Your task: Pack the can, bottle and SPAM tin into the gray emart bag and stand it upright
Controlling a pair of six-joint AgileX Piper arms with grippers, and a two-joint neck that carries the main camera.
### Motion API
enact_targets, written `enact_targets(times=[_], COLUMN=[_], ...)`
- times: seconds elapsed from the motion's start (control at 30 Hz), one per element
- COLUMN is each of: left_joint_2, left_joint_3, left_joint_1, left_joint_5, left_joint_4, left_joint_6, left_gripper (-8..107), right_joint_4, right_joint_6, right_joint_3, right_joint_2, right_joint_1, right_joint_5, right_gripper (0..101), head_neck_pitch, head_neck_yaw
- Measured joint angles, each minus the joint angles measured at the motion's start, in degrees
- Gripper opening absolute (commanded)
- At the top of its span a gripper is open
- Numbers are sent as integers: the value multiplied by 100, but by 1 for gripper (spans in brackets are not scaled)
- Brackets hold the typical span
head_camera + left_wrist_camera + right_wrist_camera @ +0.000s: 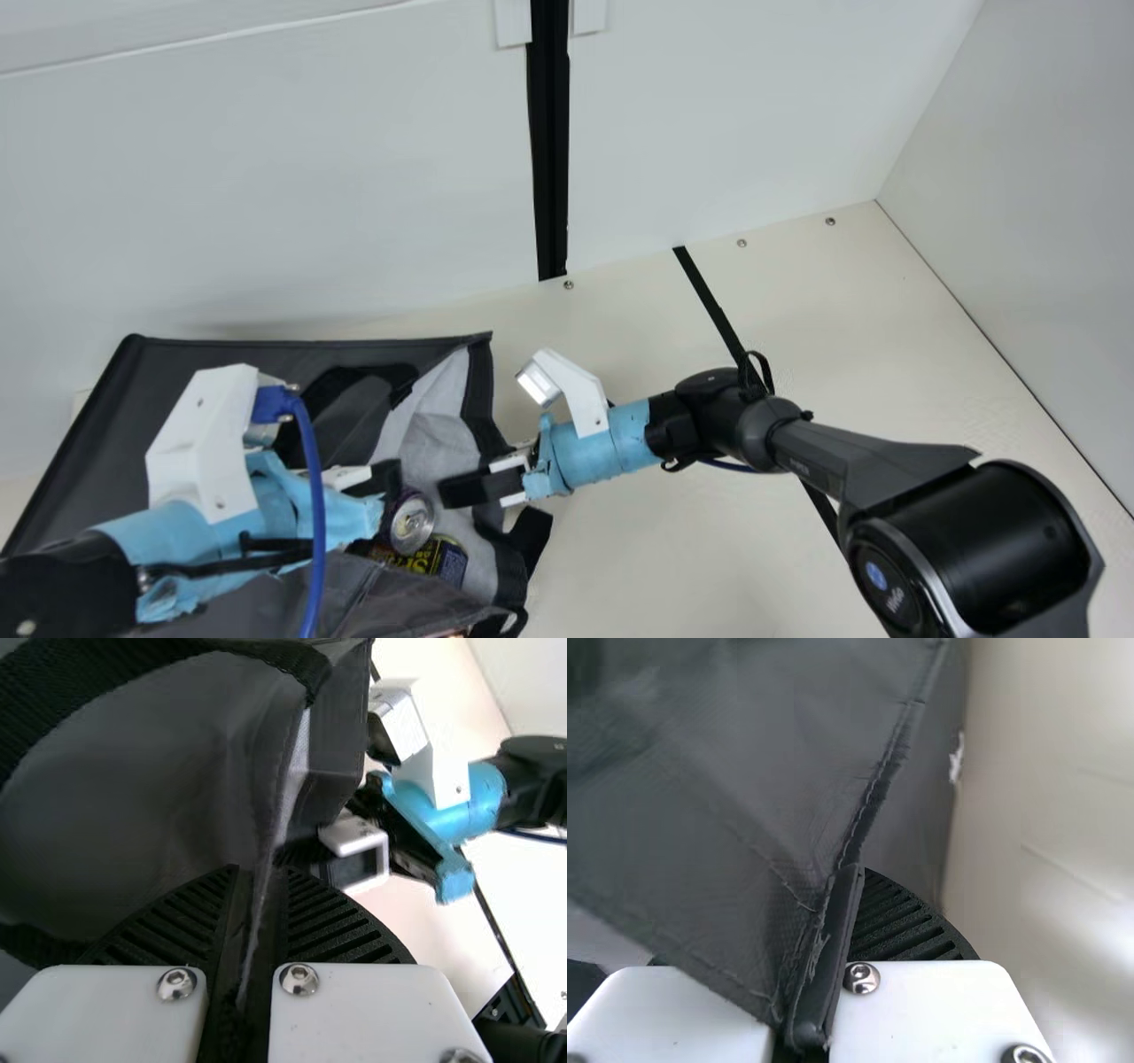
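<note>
Copper sliver (447,634): at the near side of the gray emart bag (97,443); it may be the bottle, I cannot tell.
SPAM tin (434,560): inside the bag, close to the mouth, which faces the bench's right edge.
Can (413,521): right beside the tin and just beyond it, also in the mouth, its top turned outward.
Left gripper (260,875): pressed together on a fold of the bag's dark cloth.
Right gripper (447,493): at the mouth, pinching the bag's seamed edge; in the right wrist view the seam runs down between its fingers.
Bag: lying over on the left part of the bench (842,354), its far side near the back edge.
Step in hand: getting the bag upright by its cloth, I judge, with the packing largely done.
How to do it well: raise the mouth with both arms at one pace, the base kept low as a pivot – slow enough that can and tin slide inward. Level the two grips before letting go.
Watch for: the can sits near the lip and could roll out if the mouth dips – and a thin pinch on the seam could slip.
</note>
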Motion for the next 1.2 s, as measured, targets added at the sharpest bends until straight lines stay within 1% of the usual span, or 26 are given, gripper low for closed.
enact_targets(times=[0.33, 0.53, 0.73, 1.0, 1.2], left_joint_2=[82, 93, 36, -35, -112], left_joint_3=[-223, -367, -497, -712, -921], left_joint_1=[-145, -265, -358, -450, -466], left_joint_5=[-322, -473, -590, -745, -749], left_joint_4=[-423, -513, -443, -260, -118], left_joint_6=[118, 118, -21, -245, -333], left_gripper=[-8, -8, -8, -8, -8], right_joint_4=[480, 665, 771, 786, 836], right_joint_6=[391, 661, 897, 1155, 1371], right_joint_3=[368, 444, 480, 510, 508], right_joint_2=[-833, -1331, -1795, -2396, -2850], right_joint_1=[55, -14, -103, -259, -443], right_joint_5=[29, 23, 23, 18, 37], right_gripper=[0, 0, 0, 0, 0], head_neck_pitch=[0, 0, 0, 0, 0], head_neck_yaw=[9, 0, 9, 9, 0])
